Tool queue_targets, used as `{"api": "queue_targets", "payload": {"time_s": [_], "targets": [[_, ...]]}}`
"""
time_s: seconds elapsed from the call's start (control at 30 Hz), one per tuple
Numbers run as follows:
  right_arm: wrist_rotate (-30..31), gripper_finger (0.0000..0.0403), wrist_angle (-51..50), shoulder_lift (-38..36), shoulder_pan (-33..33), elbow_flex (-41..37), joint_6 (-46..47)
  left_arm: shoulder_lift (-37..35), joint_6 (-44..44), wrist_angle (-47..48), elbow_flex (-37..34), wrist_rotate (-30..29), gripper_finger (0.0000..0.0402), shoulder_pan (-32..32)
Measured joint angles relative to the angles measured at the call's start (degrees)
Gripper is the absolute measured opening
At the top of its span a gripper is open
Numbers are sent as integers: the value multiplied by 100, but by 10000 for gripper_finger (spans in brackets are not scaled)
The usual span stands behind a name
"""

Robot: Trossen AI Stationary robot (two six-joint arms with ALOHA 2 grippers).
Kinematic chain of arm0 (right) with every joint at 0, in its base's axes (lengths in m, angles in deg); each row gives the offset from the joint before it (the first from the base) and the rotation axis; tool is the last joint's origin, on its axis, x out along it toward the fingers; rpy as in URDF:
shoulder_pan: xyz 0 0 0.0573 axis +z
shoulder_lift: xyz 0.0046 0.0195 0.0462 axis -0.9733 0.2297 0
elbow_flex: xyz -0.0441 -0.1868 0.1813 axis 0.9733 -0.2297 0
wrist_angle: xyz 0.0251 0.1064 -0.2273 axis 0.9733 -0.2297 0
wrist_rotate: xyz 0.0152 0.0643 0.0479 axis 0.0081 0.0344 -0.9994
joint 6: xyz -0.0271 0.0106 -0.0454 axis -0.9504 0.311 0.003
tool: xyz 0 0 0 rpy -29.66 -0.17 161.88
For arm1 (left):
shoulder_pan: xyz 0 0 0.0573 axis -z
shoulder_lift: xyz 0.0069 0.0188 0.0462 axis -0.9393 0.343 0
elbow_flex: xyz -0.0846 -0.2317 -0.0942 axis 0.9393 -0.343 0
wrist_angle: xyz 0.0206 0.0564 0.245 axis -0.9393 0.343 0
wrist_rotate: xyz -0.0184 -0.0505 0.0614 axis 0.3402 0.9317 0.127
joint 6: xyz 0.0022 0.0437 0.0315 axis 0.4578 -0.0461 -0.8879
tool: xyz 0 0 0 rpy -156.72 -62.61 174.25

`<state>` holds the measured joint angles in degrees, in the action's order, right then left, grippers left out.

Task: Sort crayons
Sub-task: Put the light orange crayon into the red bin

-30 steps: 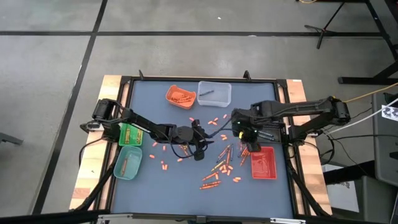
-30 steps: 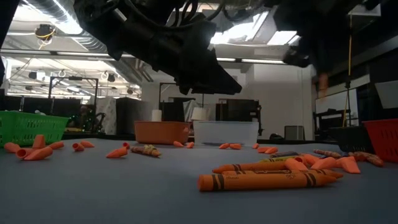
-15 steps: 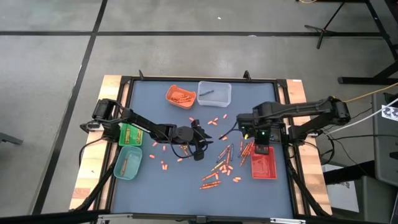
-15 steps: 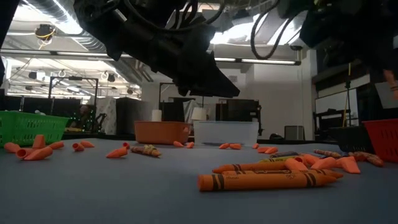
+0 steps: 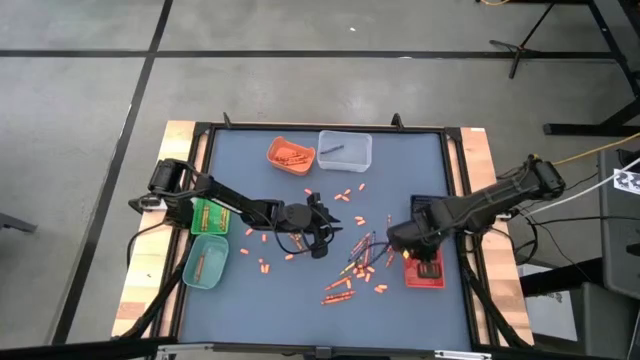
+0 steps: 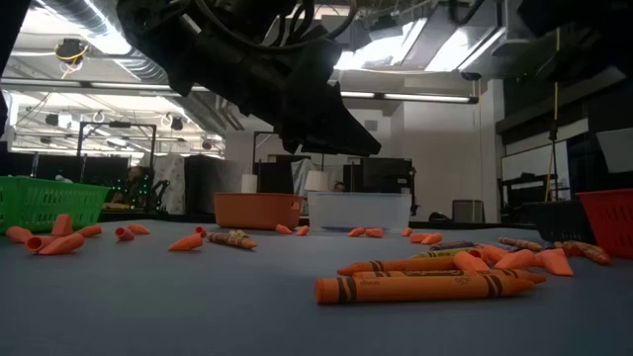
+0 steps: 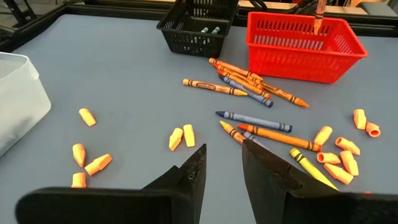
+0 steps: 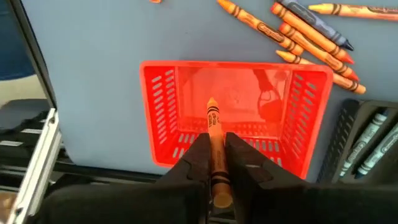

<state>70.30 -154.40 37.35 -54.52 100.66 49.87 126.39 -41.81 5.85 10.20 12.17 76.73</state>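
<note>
Holding an orange crayon (image 8: 213, 134) tight between my right gripper's (image 8: 214, 163) fingers, I keep it just over the red basket (image 8: 163, 118), which stands near the right edge of the table (image 5: 250, 185), beside a black basket (image 7: 198, 30). My left gripper (image 7: 222, 171) hangs over the table's middle, its fingers a little apart and with nothing between them. Loose crayons (image 7: 253, 118) lie between the two grippers. Farther, at the far edge, stand an orange tray (image 5: 290, 155) and a clear tray (image 5: 345, 149).
</note>
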Motion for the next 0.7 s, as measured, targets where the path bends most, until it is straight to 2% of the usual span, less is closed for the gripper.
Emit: {"api": "queue_targets", "payload": {"time_s": [0.23, 0.47, 0.7], "targets": [[162, 32, 87, 0, 472, -2, 187, 0, 0, -2, 0, 0, 88, 0], [195, 33, 97, 2, 558, -4, 195, -114, -28, 92, -2, 2, 88, -19], [239, 34, 98, 2, 556, -4, 153, -739, -185, 1226, -2, -1, 88, -27]]}}
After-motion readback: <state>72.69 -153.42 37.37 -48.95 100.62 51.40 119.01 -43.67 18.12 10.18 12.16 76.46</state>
